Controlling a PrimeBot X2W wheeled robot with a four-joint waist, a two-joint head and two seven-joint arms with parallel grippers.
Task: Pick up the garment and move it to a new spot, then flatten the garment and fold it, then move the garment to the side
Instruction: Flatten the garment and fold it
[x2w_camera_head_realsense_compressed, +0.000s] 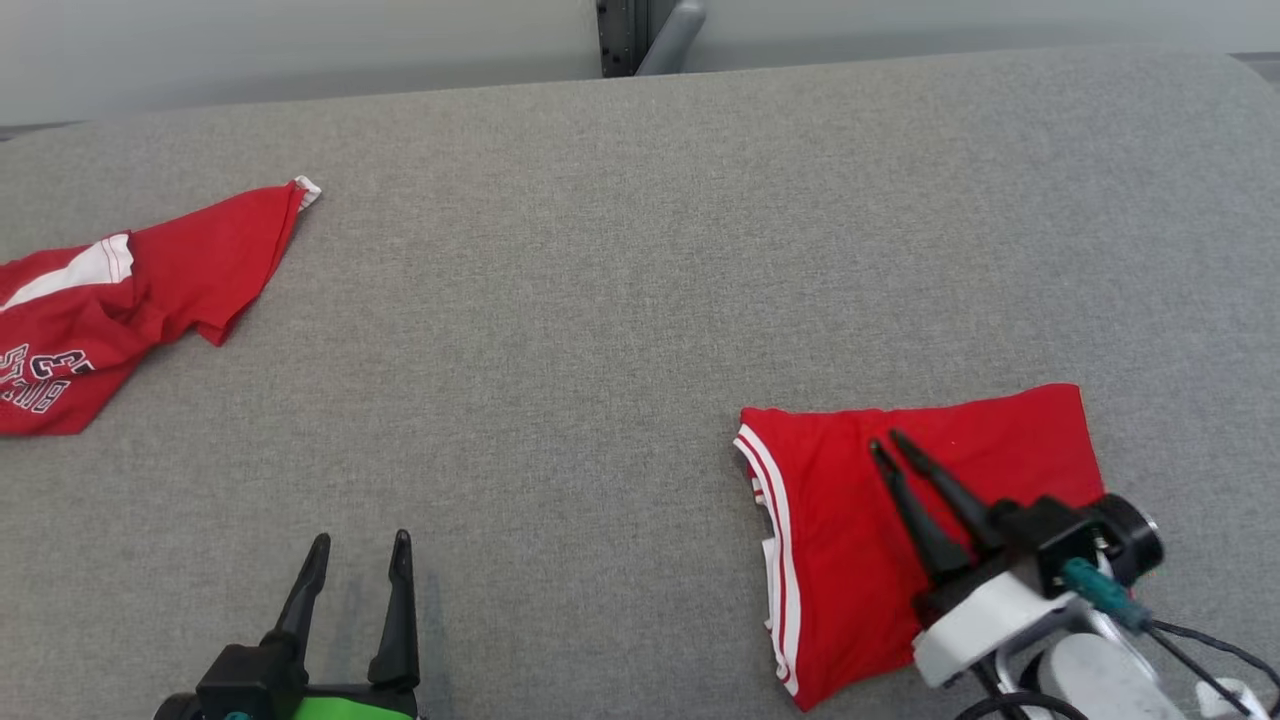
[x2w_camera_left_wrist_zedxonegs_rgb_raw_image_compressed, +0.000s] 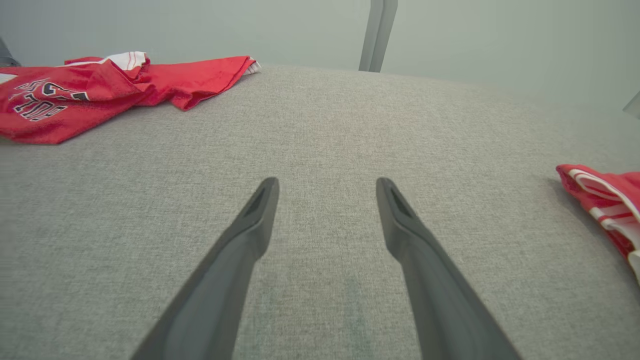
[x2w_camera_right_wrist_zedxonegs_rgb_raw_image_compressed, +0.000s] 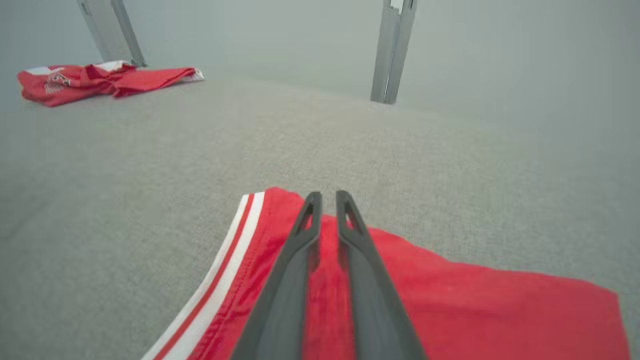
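Head view — folded garment (x2w_camera_head_realsense_compressed: 850, 520) | striped edge (x2w_camera_head_realsense_compressed: 778, 520) faces left | long axis unclear

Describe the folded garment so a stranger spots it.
On the grey surface, look near right, beneath the right pincer. The folded garment is a flat red rectangle with white-striped left edge; the other red garment, far left, is crumpled and lettered.
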